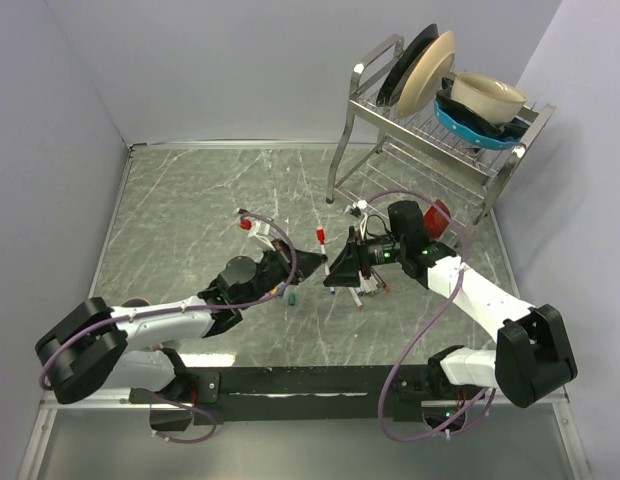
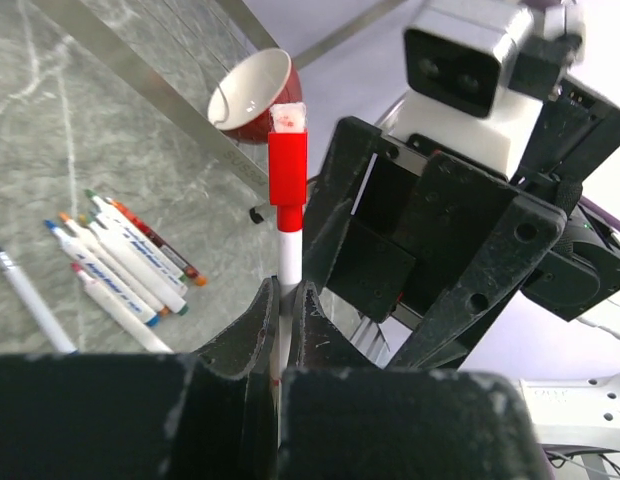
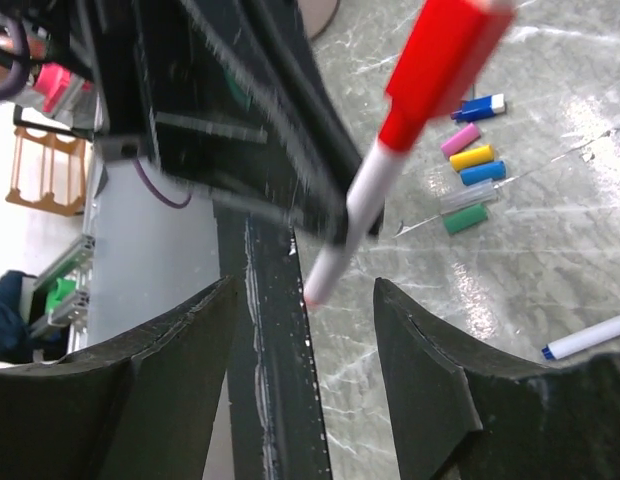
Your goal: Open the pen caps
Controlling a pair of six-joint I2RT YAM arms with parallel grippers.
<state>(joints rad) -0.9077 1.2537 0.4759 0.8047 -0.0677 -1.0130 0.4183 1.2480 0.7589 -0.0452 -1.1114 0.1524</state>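
Observation:
My left gripper (image 2: 288,290) is shut on a thin white-barrelled marker (image 2: 288,255) that stands upright, with its red cap (image 2: 287,170) on the upper end. In the top view my left gripper (image 1: 316,262) holds it at mid-table, the red cap (image 1: 319,237) above the fingers. My right gripper (image 1: 336,267) faces it, open and empty. In the right wrist view the marker (image 3: 355,215) slants down between my open right gripper (image 3: 302,290), touching neither finger, with its red cap (image 3: 442,60) at the top. Several loose caps (image 3: 470,160) lie on the table behind.
A pile of uncapped markers (image 2: 120,265) lies on the marble table (image 1: 190,200), partly under the right arm (image 1: 362,290). A single pen (image 2: 30,300) lies apart. A red bowl (image 2: 252,95) sits by the dish rack (image 1: 440,120) at the back right.

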